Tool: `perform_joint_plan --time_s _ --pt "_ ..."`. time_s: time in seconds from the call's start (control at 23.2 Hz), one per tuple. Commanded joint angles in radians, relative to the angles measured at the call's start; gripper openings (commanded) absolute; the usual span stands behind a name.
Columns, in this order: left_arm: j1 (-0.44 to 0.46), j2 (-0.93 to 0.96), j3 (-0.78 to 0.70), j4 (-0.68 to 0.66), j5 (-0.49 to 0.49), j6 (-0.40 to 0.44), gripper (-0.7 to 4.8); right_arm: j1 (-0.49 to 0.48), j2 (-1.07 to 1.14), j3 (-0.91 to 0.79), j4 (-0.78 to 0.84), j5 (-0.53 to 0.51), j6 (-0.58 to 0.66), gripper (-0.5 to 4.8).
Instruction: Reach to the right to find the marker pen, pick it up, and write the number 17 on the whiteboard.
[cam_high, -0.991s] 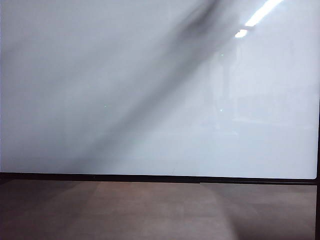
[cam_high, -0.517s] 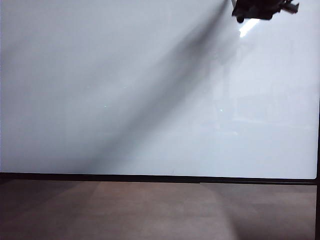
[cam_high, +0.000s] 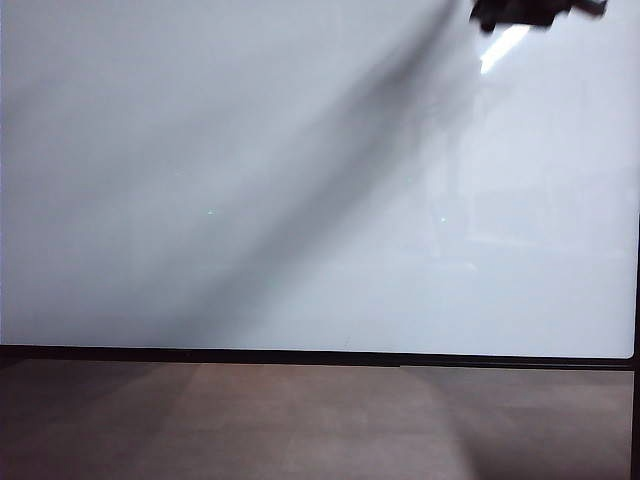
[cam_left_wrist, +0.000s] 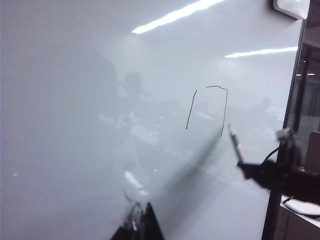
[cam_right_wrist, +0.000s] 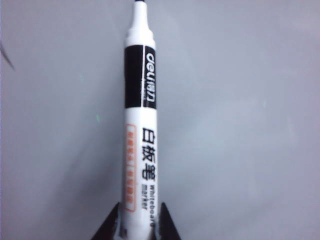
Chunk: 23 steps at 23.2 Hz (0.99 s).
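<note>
The whiteboard (cam_high: 250, 180) fills the exterior view. In the left wrist view it bears two thin black marks, a single stroke (cam_left_wrist: 191, 110) and a hooked "7" shape (cam_left_wrist: 224, 107). My right gripper (cam_right_wrist: 139, 225) is shut on the marker pen (cam_right_wrist: 140, 130), a white barrel with a black band, uncapped, nib toward the board. In the left wrist view that marker pen (cam_left_wrist: 235, 144) sticks up from the right gripper (cam_left_wrist: 244, 167), its nib just beside the foot of the "7"; contact cannot be told. In the exterior view the right gripper (cam_high: 535, 12) is a dark shape at the top right edge. My left gripper (cam_left_wrist: 141, 222) is shut and holds nothing, facing the board.
A thin black frame (cam_high: 300, 355) runs along the board's lower edge, with a brown-grey surface (cam_high: 320, 420) below it. The board's right frame (cam_left_wrist: 291, 115) shows in the left wrist view, with a white object (cam_left_wrist: 292, 7) at its top corner. A ceiling light strip (cam_high: 503, 46) mirrors in the board.
The right gripper came into the exterior view at the top right edge, then shifted slightly up and to the right. The left arm has kept still.
</note>
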Motion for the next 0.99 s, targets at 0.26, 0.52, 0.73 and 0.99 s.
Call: perform_joint_plan --time_s 0.26,0.52,0.73,0.99 --pt "0.000 0.000 0.000 0.017 0.008 -0.003 -0.05 0.010 -0.109 -0.039 -0.017 0.000 0.001 -0.06" --pt "0.032 0.000 -0.035 0.104 0.123 -0.003 -0.05 0.023 -0.189 -0.069 -0.059 0.001 -0.003 -0.06" --pt "0.096 -0.005 -0.142 0.147 0.170 -0.003 -0.05 0.023 -0.285 -0.091 -0.115 0.002 -0.013 -0.06" --pt "0.210 -0.005 -0.267 0.117 0.268 -0.003 -0.05 0.023 -0.409 -0.100 -0.229 -0.005 -0.056 -0.06"
